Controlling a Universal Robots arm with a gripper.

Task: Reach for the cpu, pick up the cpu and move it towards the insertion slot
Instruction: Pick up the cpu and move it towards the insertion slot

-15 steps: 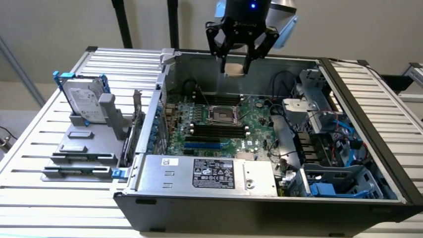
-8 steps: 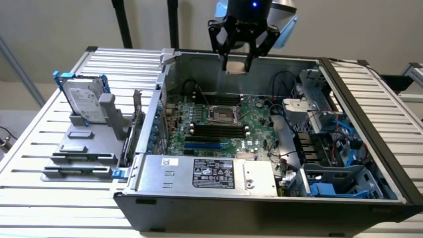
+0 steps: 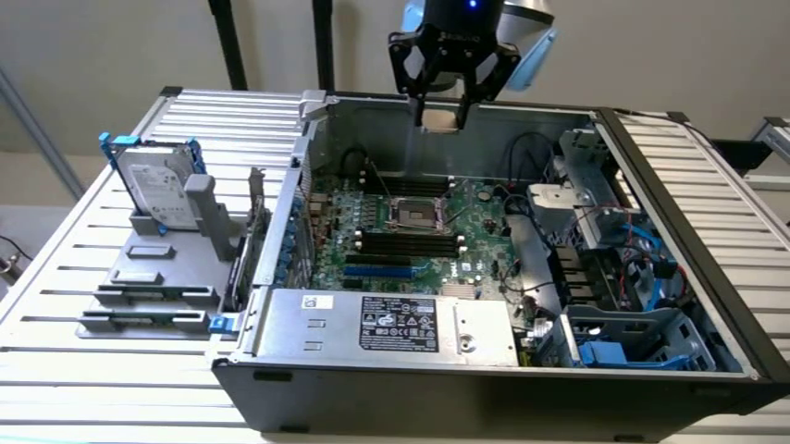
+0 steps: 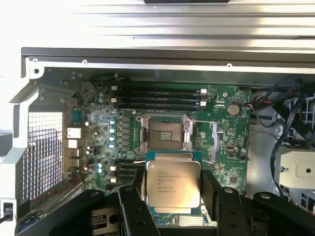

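The cpu (image 4: 173, 183), a flat square chip with a silver-grey face and printed text, sits between my two black fingers (image 4: 132, 199), gripped at its sides. My gripper (image 4: 172, 189) is shut on it. In the exterior view my gripper (image 3: 441, 118) hangs high over the open computer case, above its back wall, with the cpu (image 3: 439, 119) as a small pale piece between the fingertips. The insertion slot (image 3: 416, 214), a dark square socket in a silver frame, lies on the green motherboard below. In the wrist view the insertion slot (image 4: 165, 133) lies just beyond the cpu's edge.
Black memory slots (image 3: 401, 242) run beside the socket. A silver power supply (image 3: 388, 324) lies along the case front. Cables and blue drive brackets (image 3: 617, 268) crowd the exterior view's right. A hard drive with a blue bracket (image 3: 161, 190) stands on the table at the left.
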